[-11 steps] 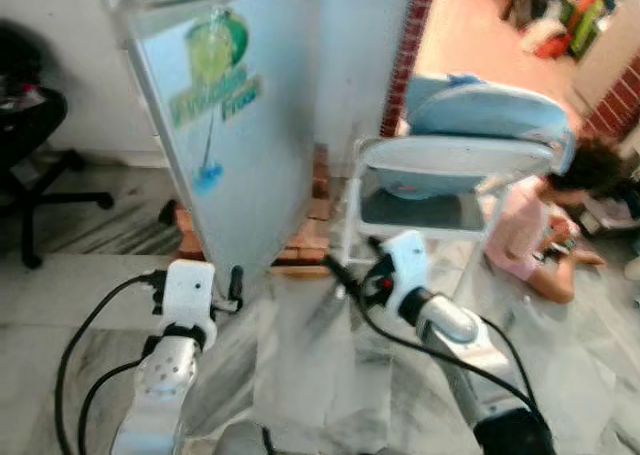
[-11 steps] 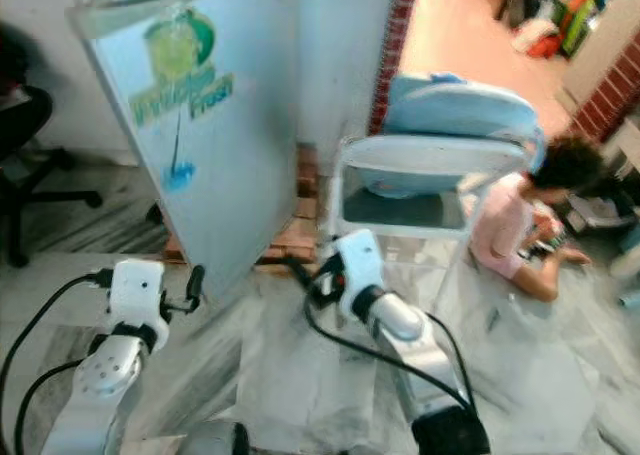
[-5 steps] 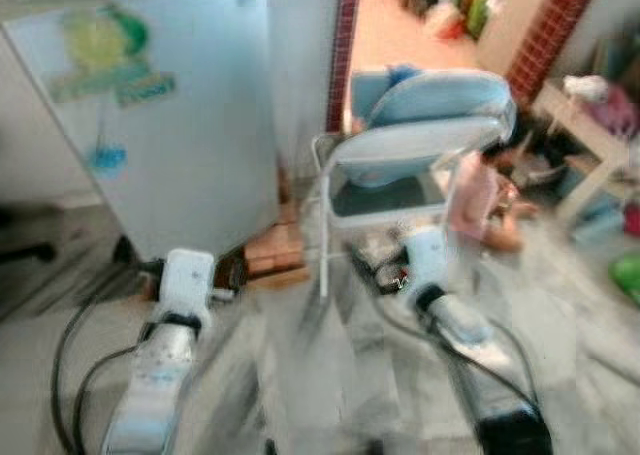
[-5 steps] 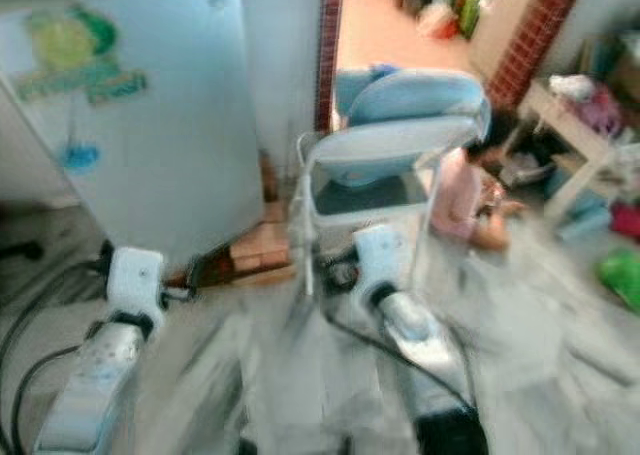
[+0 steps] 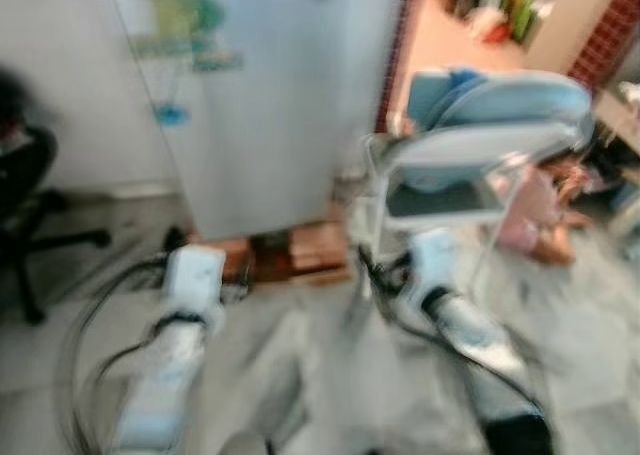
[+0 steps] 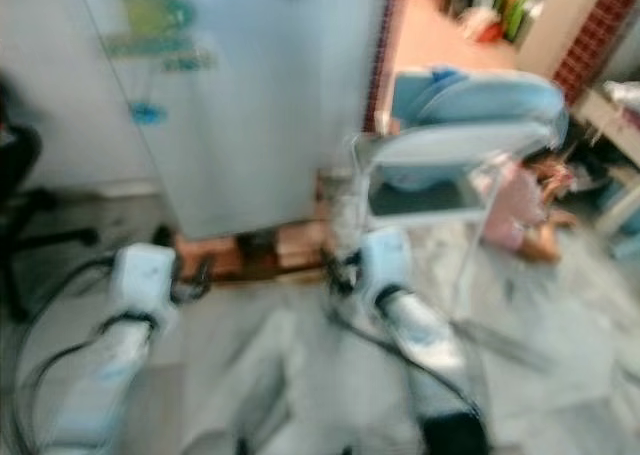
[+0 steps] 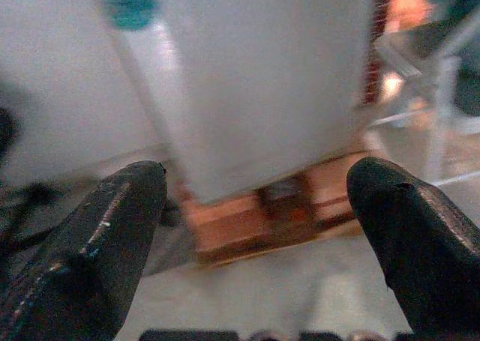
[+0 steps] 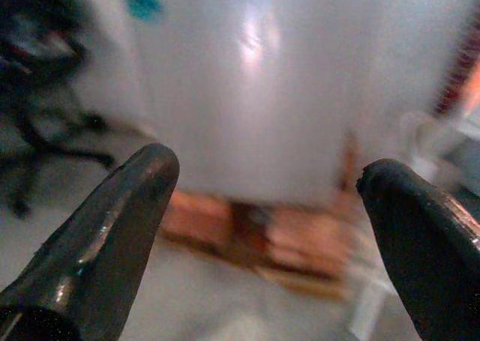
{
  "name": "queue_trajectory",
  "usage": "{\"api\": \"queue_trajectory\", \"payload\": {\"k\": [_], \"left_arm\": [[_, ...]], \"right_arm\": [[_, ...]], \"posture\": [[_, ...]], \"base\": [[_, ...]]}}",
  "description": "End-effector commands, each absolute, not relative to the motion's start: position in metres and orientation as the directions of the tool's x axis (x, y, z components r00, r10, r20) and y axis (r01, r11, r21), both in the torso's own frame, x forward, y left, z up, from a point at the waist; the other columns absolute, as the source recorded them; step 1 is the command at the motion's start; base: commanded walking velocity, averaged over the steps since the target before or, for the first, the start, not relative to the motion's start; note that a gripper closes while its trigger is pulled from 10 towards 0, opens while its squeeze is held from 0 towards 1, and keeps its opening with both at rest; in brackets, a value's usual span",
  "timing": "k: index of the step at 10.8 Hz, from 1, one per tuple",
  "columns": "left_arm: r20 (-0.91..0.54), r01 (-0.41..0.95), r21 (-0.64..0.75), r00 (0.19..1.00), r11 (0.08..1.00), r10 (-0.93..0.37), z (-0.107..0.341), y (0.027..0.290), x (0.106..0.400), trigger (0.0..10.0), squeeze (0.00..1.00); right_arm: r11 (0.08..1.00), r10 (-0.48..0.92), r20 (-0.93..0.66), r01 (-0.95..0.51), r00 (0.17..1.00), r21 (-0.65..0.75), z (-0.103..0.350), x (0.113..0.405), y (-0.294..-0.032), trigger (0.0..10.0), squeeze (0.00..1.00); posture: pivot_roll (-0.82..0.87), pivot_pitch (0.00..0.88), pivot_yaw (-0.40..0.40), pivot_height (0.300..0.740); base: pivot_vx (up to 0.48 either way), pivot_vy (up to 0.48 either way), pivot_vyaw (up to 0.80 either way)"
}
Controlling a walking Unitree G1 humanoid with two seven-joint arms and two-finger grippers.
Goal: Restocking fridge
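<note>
Black fingers of my left gripper (image 7: 255, 206) and right gripper (image 8: 266, 206) both stand spread wide and empty above the marble floor (image 5: 320, 375), and beyond them the pale fridge (image 5: 270, 105) stands shut on bricks (image 5: 300, 255), beside a folding chair (image 5: 480, 165).

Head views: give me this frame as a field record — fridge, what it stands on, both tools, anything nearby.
fridge: pale, door shut, green sticker near top
base: brick blocks under fridge
left tool: open, empty, aimed at fridge base
right tool: open, empty, aimed at fridge
chair: right of fridge
office chair: black, left of fridge
person: on floor behind chair
image: motion-blurred
</note>
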State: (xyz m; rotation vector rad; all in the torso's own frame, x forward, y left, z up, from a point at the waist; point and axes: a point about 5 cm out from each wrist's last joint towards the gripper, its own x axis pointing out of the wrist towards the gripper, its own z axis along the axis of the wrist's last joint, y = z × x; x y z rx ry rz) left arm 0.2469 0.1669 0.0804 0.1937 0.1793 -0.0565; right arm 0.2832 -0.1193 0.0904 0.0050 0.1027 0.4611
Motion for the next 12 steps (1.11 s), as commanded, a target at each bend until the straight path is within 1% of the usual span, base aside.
{"api": "queue_trajectory", "payload": {"k": [1, 3, 4, 5, 7, 8, 12], "left_arm": [[-0.158, 0.089, 0.181, 0.986, 0.979, -0.061, 0.0834, 0.1607, 0.2479, 10.0, 0.0], [-0.161, 0.061, 0.169, 0.986, 0.984, -0.034, 0.0828, 0.1666, 0.247, 10.0, 0.0], [-0.179, 0.077, 0.146, 0.983, 0.986, -0.051, 0.0819, 0.1672, 0.2465, 10.0, 0.0], [-0.17, 0.075, 0.158, 0.984, 0.985, -0.048, 0.0829, 0.1675, 0.2468, 10.0, 0.0], [-0.165, 0.068, 0.146, 0.985, 0.987, -0.044, 0.083, 0.1662, 0.2471, 10.0, 0.0], [-0.179, 0.072, 0.098, 0.982, 0.993, -0.053, 0.0837, 0.163, 0.2473, 10.0, 0.0], [-0.16, 0.052, 0.141, 0.987, 0.989, -0.029, 0.0852, 0.1672, 0.2471, 10.0, 0.0]], "right_arm": [[0.912, 0.409, -0.103, -0.411, 0.907, 0.009, 0.0906, 0.2839, -0.131, 10.0, 0.0], [0.916, 0.399, -0.1, -0.402, 0.911, -0.005, 0.0901, 0.2843, -0.1326, 10.0, 0.0], [0.918, 0.395, -0.098, -0.398, 0.913, -0.006, 0.0901, 0.2847, -0.1326, 10.0, 0.0], [0.918, 0.393, -0.097, -0.396, 0.914, -0.005, 0.09, 0.2851, -0.1317, 10.0, 0.0], [0.919, 0.391, -0.094, -0.393, 0.916, -0.011, 0.0904, 0.2854, -0.1317, 10.0, 0.0], [0.917, 0.397, -0.082, -0.399, 0.914, -0.001, 0.0916, 0.2857, -0.1316, 10.0, 0.0], [0.912, 0.407, -0.078, -0.409, 0.91, -0.015, 0.093, 0.2896, -0.1295, 10.0, 0.0]], "posture": [[0.08, 0.058, 0.018, 0.74], [0.09, 0.055, 0.016, 0.74], [0.09, 0.057, 0.017, 0.74], [0.09, 0.058, 0.015, 0.74], [0.08, 0.06, 0.014, 0.74], [0.09, 0.063, 0.012, 0.74], [0.09, 0.067, 0.005, 0.74]], "base": [[0.0, 0.48, 0.0], [0.0, 0.48, 0.0], [0.0, 0.48, 0.0], [0.0, 0.48, 0.0], [0.0, 0.48, -0.69], [0.0, 0.48, 0.0], [0.0, 0.48, 0.0]]}}
